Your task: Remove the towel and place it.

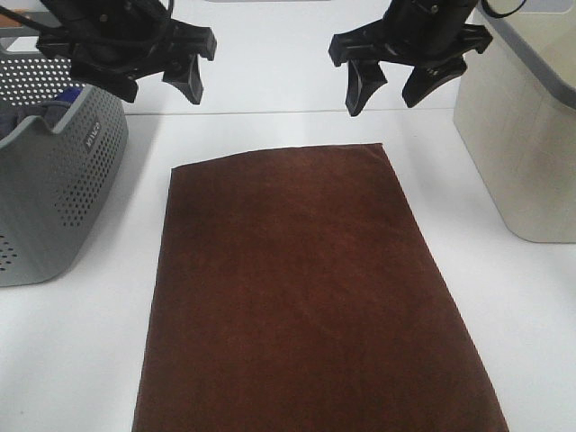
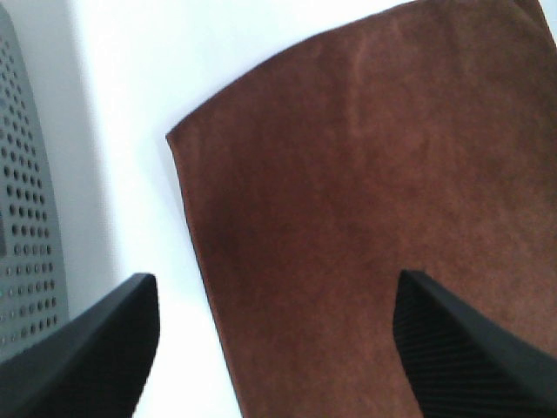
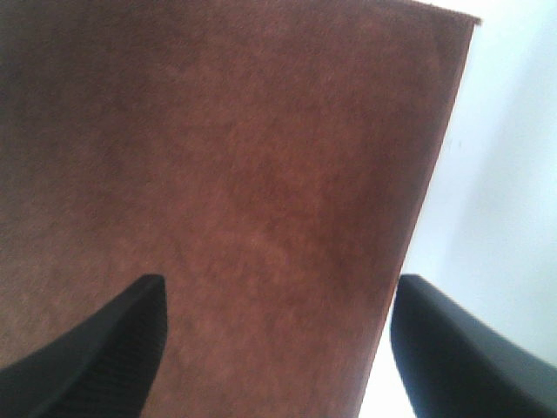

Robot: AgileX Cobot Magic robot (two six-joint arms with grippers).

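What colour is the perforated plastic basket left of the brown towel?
Grey. The perforated plastic basket shows best in the exterior high view.

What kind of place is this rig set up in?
Probably a lab bench staged as a laundry station: a plain white table, a grey perforated basket holding cloth, a brown towel spread flat, and a beige bin.

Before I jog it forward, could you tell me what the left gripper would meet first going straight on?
The left gripper would probably meet the towel near its far left corner; depth is unclear.
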